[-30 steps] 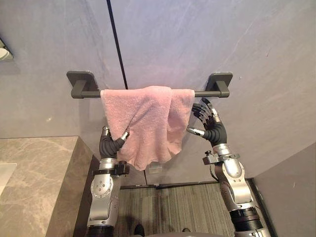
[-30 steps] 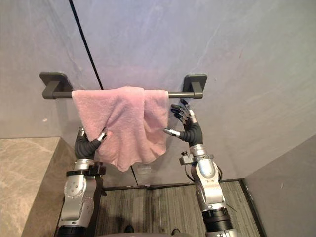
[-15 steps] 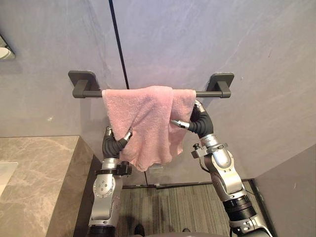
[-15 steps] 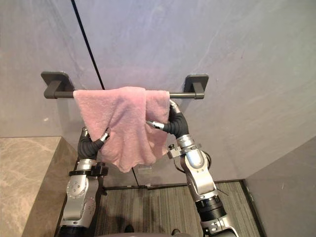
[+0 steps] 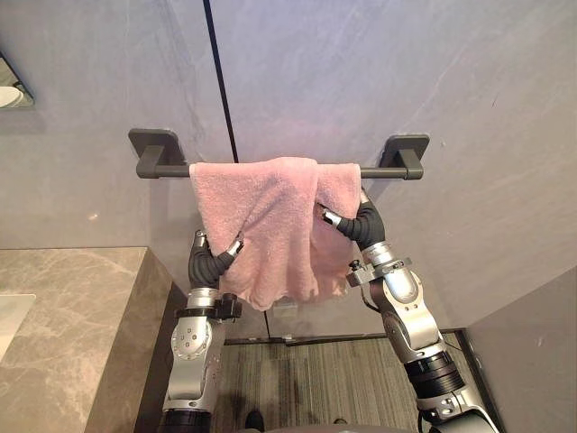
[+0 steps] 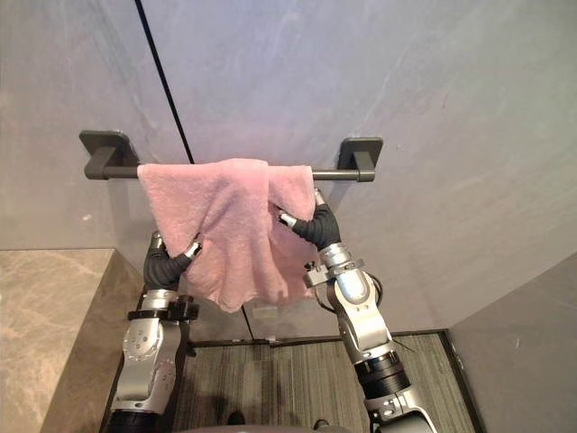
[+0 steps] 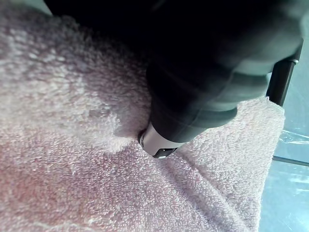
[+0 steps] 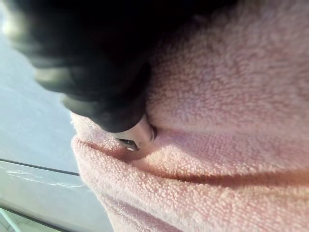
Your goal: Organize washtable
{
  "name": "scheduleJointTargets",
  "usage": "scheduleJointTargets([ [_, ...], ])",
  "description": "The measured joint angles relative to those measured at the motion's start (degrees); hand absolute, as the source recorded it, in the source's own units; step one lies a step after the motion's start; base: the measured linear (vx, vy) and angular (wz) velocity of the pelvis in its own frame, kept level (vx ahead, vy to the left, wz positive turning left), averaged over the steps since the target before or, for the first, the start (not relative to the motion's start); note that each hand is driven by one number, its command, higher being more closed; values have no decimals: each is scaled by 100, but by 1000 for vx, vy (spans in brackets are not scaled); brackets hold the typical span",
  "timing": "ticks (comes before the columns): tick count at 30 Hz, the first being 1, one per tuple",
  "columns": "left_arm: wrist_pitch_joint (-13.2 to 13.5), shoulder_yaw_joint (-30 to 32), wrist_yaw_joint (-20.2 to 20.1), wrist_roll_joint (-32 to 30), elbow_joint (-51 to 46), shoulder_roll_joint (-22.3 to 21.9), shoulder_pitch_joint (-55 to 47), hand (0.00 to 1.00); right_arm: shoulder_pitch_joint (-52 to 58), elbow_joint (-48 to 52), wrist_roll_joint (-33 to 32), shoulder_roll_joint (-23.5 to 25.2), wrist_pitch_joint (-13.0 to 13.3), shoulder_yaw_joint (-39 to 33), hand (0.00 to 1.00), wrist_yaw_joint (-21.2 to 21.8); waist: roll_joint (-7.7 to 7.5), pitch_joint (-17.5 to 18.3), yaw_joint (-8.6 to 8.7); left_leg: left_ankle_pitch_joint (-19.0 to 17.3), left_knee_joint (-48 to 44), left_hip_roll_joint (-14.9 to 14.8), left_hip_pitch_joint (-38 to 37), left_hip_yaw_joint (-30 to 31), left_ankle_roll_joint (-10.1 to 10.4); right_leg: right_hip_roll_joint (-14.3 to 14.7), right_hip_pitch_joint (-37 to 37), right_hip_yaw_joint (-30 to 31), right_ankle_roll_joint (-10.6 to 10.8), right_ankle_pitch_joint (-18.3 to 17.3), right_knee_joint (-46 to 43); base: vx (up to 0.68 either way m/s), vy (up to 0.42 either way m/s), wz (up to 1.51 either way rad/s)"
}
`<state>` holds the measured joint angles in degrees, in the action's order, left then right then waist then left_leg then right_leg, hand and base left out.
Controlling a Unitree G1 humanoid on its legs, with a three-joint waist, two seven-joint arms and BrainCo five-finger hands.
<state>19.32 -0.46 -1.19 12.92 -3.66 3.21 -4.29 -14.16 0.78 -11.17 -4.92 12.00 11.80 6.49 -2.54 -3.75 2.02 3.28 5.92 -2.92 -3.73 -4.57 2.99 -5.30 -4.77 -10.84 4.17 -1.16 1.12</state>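
A pink towel (image 5: 270, 216) hangs bunched over a dark wall bar (image 5: 379, 170). My left hand (image 5: 213, 262) is curled on the towel's lower left edge, its thumb pressed into the cloth (image 7: 96, 159). On the towel's right side my right hand (image 5: 356, 221) has its fingers closed on the cloth's edge, with the thumb tip on the front of the fabric. In the right wrist view the thumb (image 8: 137, 135) digs into a fold of the towel (image 8: 227, 159). Both arms reach up from below.
The bar is fixed to a grey wall by two dark brackets (image 5: 151, 144). A brown stone counter (image 5: 63, 325) lies at the lower left. Striped grey carpet (image 5: 306, 379) covers the floor below the towel.
My right hand has gone from open beside the towel's right edge to closed on that edge, pulling the cloth in slightly. The left hand has kept its grip.
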Motion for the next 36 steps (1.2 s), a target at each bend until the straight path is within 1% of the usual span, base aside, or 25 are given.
scheduleJointTargets([
  [9, 8, 0, -1, 0, 90, 1, 58, 100, 5, 0, 1, 1, 0, -12, 100, 2, 0, 3, 2, 2, -1, 2, 0, 4, -2, -2, -1, -2, 1, 0, -3, 0, 0, 0],
  [15, 8, 2, -5, -2, 90, 1, 57, 100, 38, 13, -5, 32, 9, -161, 100, 0, -5, 7, 0, 5, -1, 7, 0, 19, -5, -8, -8, -10, 5, -3, -5, 0, 0, 0],
  [24, 6, 7, -12, -4, 90, -5, 53, 100, 98, 71, -61, 265, 52, -529, 100, -10, -10, 10, -2, 12, -2, 70, 0, 54, -16, -82, -13, -18, 43, -29, -42, 0, 0, 1],
  [36, 15, 154, -12, 2, 70, -23, 77, 100, 131, 76, -70, 463, 58, -780, 100, -16, -24, 8, -23, 10, -1, 97, -6, 67, -19, -113, -11, -25, 65, -43, -80, 0, 0, 0],
])
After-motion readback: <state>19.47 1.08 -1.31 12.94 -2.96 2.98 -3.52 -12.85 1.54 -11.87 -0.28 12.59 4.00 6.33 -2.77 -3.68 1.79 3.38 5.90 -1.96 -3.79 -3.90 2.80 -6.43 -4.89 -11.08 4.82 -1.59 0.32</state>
